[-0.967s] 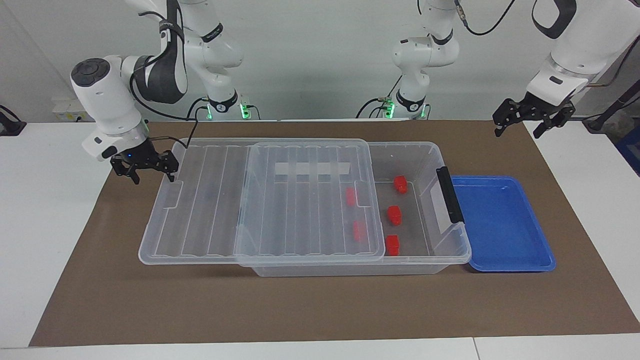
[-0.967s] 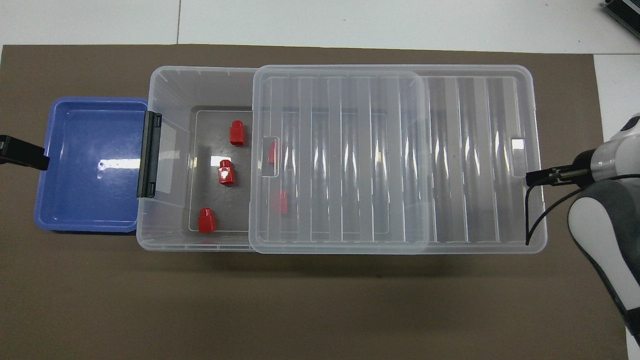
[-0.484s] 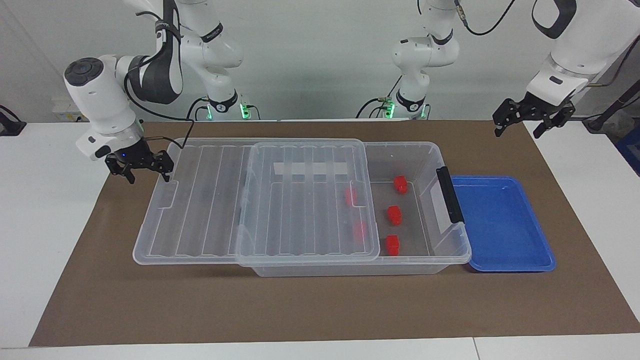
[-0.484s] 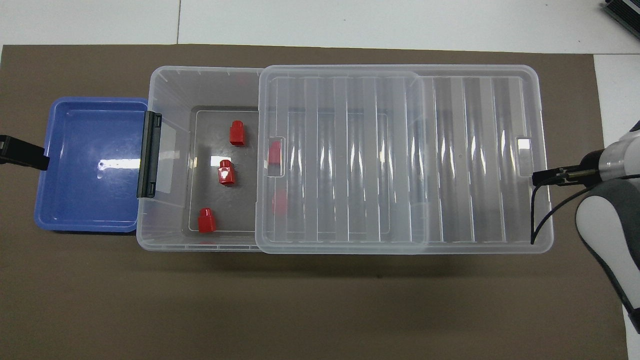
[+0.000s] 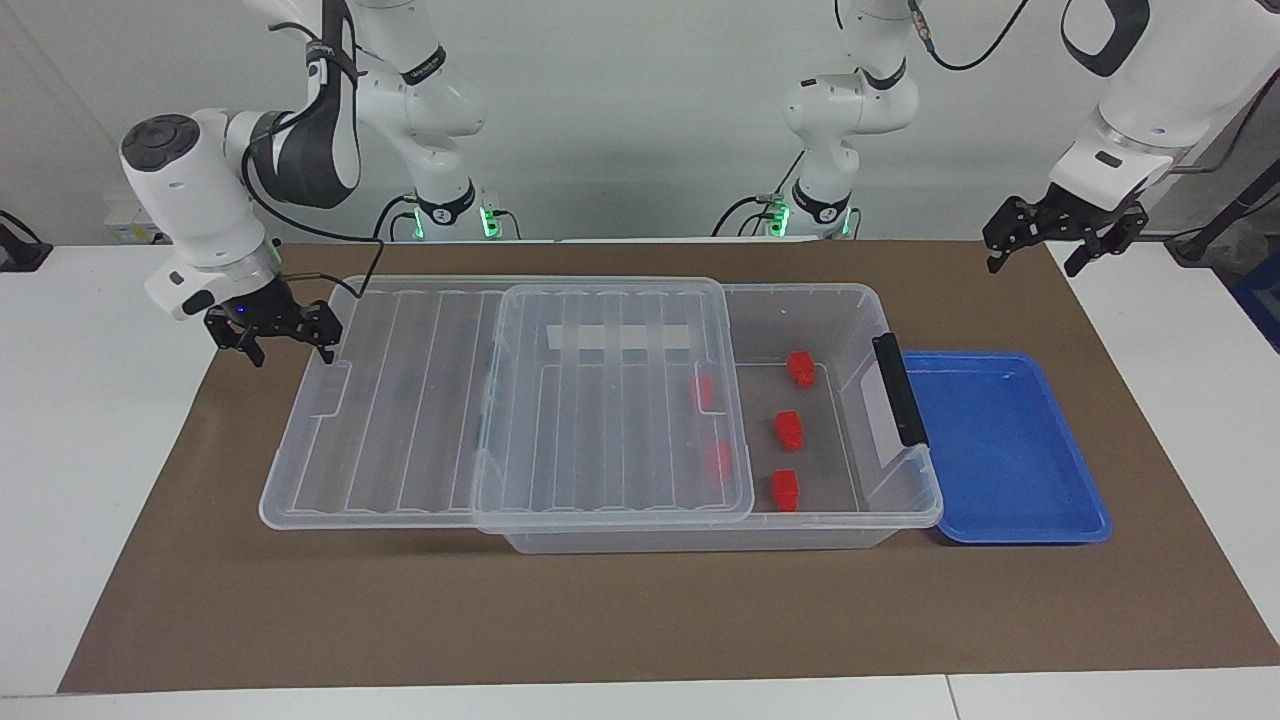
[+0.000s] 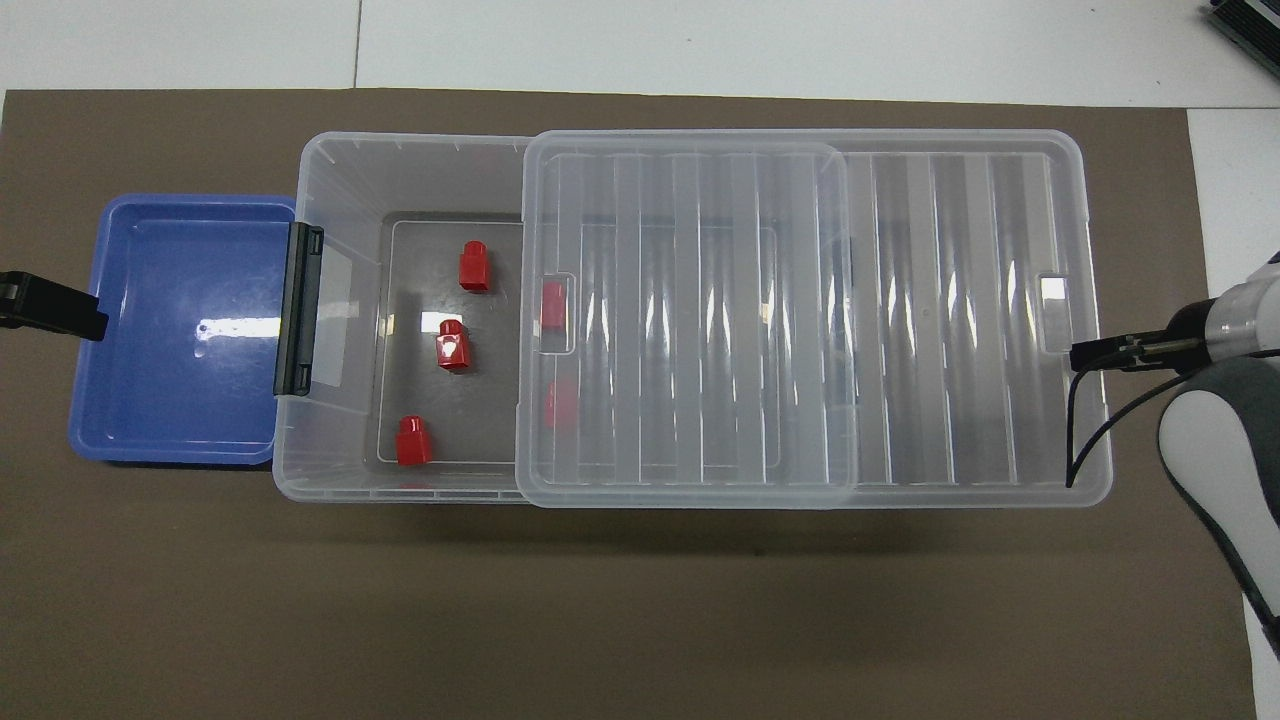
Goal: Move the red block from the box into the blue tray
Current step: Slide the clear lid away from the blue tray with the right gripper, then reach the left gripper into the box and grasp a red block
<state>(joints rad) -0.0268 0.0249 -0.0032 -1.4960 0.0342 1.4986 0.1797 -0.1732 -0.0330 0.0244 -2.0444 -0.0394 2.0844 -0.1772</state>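
I see five small red blocks with peaked tops on the floor of the box. Three stand uncovered at centre-right of the facing view — the middle red block among them — and two show blurred through the ribbed clear lid. The empty blue tray touches the box's latch end, lower right. Since a second ago the lid has slid farther toward frame left, uncovering a little more of the box. The right pincer, upper left, sits at the lid's end; it is open, not gripping. The left pincer — fingers spread — hangs over the counter, upper right.
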